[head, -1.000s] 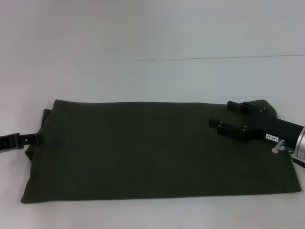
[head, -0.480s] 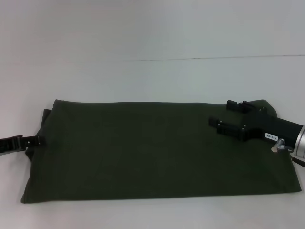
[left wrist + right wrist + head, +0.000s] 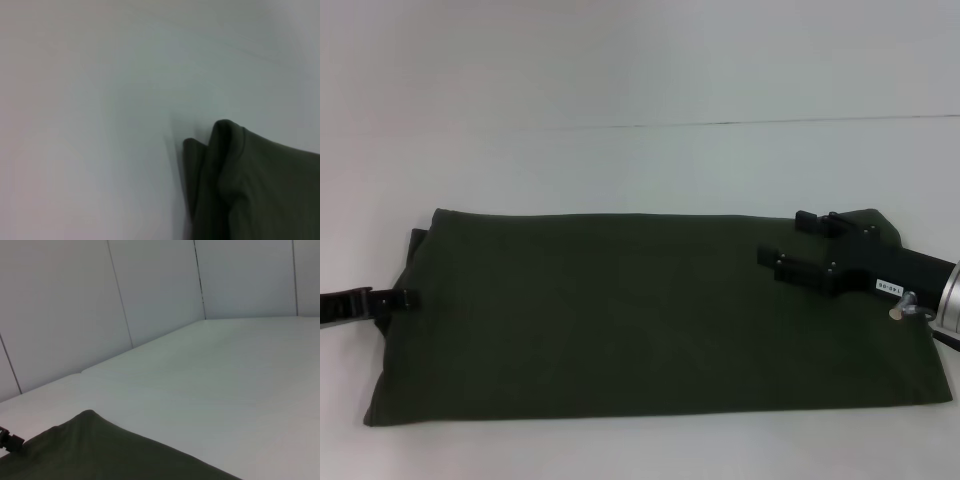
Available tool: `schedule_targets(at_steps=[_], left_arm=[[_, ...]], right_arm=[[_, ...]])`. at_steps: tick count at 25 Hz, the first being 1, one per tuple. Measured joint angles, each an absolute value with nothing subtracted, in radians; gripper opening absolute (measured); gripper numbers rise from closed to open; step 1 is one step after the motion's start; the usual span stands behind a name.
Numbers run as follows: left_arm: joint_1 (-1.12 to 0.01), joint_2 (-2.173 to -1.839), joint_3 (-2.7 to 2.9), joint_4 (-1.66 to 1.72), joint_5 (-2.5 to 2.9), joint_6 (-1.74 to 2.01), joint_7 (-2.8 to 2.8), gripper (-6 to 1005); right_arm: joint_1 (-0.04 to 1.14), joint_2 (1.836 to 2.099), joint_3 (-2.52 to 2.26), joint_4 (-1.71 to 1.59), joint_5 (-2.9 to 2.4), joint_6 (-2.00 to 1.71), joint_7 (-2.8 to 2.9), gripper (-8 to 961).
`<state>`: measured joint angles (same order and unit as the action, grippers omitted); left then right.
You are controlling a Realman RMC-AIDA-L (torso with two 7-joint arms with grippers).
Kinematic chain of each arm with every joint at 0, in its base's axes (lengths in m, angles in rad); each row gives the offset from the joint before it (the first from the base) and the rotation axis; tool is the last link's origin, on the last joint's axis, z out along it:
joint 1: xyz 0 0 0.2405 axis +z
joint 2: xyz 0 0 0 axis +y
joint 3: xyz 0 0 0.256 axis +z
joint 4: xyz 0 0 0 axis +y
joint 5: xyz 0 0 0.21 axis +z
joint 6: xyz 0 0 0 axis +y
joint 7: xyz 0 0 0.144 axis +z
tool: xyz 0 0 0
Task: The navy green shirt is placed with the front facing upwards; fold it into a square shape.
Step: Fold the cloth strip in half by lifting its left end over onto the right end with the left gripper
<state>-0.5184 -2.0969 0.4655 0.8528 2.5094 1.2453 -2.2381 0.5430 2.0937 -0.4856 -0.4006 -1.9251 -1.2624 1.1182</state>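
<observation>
Navy green shirt (image 3: pixel 650 315) lies flat on the white table (image 3: pixel 640 90), folded into a long band w/ plain side up (no print showing). Left gripper (image 3: pixel 395 299) sits at the shirt's left edge, fingertip touching the cloth; can't tell if clenched. Right gripper (image 3: pixel 782 243) rests over the far right corner, fingers (image 3: pixel 798 267) spread apart, released. Beyond, the table seam (image 3: pixel 720 123).

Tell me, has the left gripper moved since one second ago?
Yes. The left gripper slid slightly rightward, onto the navy green shirt left edge.
</observation>
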Motion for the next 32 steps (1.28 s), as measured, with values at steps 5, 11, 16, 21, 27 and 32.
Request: schedule_targets(at_steps=[5,11,16,21,27,32], left_arm=[[-0.520,-2.100,0.487,0.853,2.509,1.256,-2.239,835],[-0.524,-2.101,0.488,0.852,2.503,1.269,-2.246,849],[-0.524,-2.099,0.483,0.844,2.483,1.289,-2.244,861],[-0.521,-2.096,0.482,0.853,2.486,1.299,-2.234,873],[-0.516,-2.094,0.478,0.904,2.481,1.334,-2.217,887],[-0.513,-2.089,0.450,0.925,2.481,1.342,-2.226,899]], right_arm=[[0.543,2.094,-0.485,-0.400,-1.925,-1.262,1.117,887],[0.543,2.094,-0.484,-0.400,-1.925,-1.262,1.115,887],[0.543,2.094,-0.484,-0.400,-1.925,-1.262,1.115,887],[0.542,2.093,-0.482,-0.409,-1.925,-1.265,1.115,886],[0.536,2.089,-0.482,-0.423,-1.923,-1.276,1.122,886],[0.534,2.089,-0.482,-0.425,-1.922,-1.274,1.124,887]])
